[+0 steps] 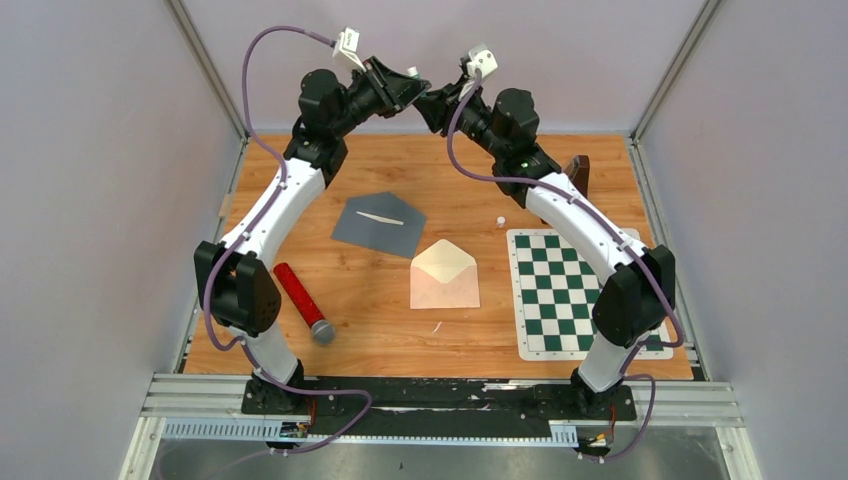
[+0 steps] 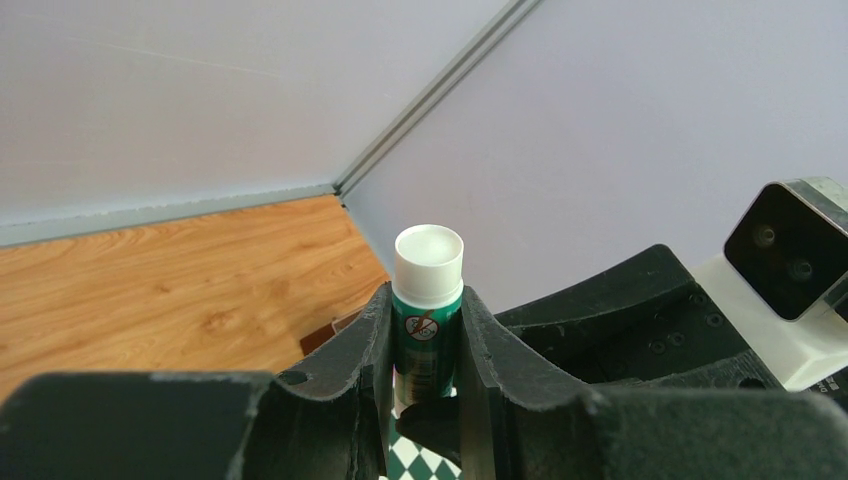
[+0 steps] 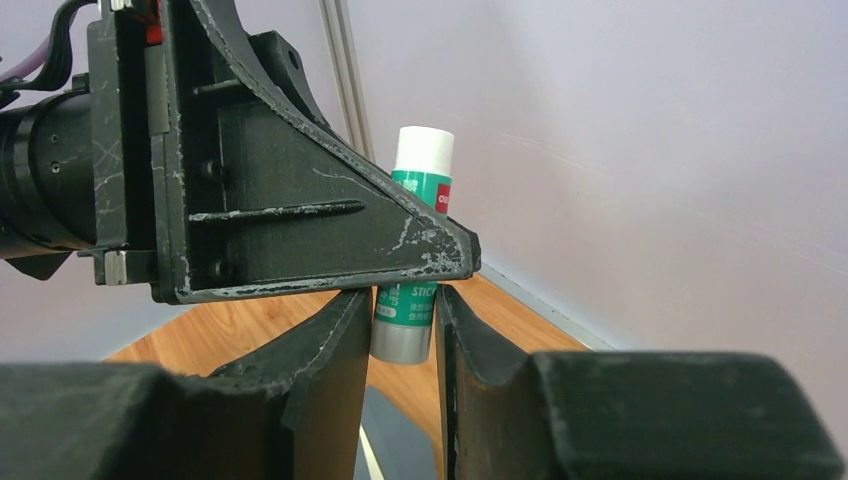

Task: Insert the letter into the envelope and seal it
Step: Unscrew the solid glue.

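Note:
A green glue stick with a white top stands upright between the jaws of my left gripper, which is shut on its middle. My right gripper meets it from the other side, its two fingers closed against the stick's grey lower end. Both grippers are raised high over the back of the table, left gripper and right gripper tip to tip. A cream envelope lies on the table with its flap open. A grey envelope with a pale strip lies behind it. The letter is out of view.
A red cylinder with a grey end lies at the left front. A green-and-white chequered mat covers the right side. A small white piece sits near the mat's far corner. A brown object stands at the back right.

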Available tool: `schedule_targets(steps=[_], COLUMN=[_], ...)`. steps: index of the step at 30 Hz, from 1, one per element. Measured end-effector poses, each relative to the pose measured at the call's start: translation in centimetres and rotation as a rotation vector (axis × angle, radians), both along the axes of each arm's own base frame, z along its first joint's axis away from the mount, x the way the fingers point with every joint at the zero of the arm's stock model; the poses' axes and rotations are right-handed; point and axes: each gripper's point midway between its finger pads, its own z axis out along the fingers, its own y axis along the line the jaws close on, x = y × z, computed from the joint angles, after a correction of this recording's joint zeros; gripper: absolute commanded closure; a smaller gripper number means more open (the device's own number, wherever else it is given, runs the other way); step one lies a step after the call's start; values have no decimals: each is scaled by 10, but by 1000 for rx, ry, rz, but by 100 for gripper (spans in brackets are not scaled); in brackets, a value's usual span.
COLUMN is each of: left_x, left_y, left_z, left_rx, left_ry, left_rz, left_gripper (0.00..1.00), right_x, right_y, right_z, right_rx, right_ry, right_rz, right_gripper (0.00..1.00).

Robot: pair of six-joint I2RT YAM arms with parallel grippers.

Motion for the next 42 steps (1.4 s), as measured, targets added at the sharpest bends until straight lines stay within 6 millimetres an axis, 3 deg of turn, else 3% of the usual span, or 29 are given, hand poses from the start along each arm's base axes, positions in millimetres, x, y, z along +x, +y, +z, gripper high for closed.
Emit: schedule_targets(steps=[4,12,14,15,16,18,21,24,31,42], left_x=[1,0,-1,-1,-2,-4,-8,-13,-29,-34], left_y=[2,3,4,4,3,3,2,0,-6,-7], left_z=[0,-4,-6,-7,-7,-6,-4,-2,8,11], left_rx=[1,27,31,33,35,40,46,56,68,69], left_ry=[-1,-32,-42,-47,-55,-68,-94,-122,-219,-246], left_rz=[6,-17,-28,-33,-41,-54,-82,-112,-195,-218], left_gripper=[100,81,84,95,98,100,100,100,100,100], right_x=[1,1,0,0,-1,-2,-4,-9,-25,-27], right_y=[1,-1,-2,-2,-2,-1,0,1,-11,-4], right_z=[-1,-3,-6,-7,-8,-8,-6,-5,-32,-22], right_rx=[0,-27,-31,-32,-32,-26,-21,-37,-141,-151], right_ry=[11,4,7,10,13,18,15,0,-42,-104], right_rz=[2,31,42,46,51,58,72,96,53,23], right_gripper=[99,100,100,100,100,94,71,61,60,67])
